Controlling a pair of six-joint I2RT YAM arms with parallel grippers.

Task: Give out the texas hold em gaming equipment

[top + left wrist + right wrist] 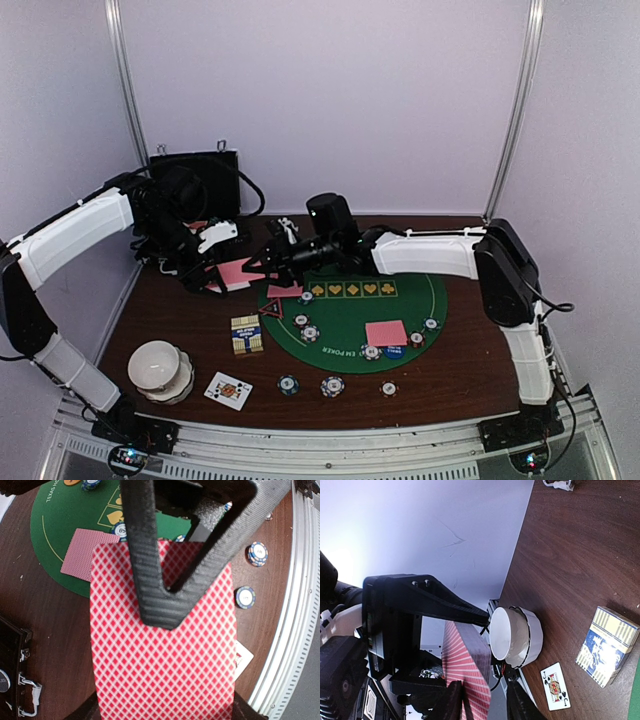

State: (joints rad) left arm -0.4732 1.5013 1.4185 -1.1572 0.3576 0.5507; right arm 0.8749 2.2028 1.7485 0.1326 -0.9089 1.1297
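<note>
My left gripper (215, 275) (160, 625) is shut on a stack of pink-backed playing cards (238, 271) (162, 655), held above the table left of the green mat (340, 345). The stack's edge (472, 680) lies between the parted fingers of my right gripper (262, 268) (485, 702). It touches the left finger and stands clear of the right one. Two pink-backed cards lie on the mat among striped poker chips (310, 333). Three more chips (332, 386) sit on the wood in front. A red-black triangle marker (271, 309) rests at the mat's left edge.
A white domed bowl stack (160, 368) (517, 635) stands front left, with a face-up jack (228, 390) (556, 686) beside it. A blue and gold card box (247, 334) (607, 646) lies left of the mat. The black hinged case (195, 185) stands open at the back left.
</note>
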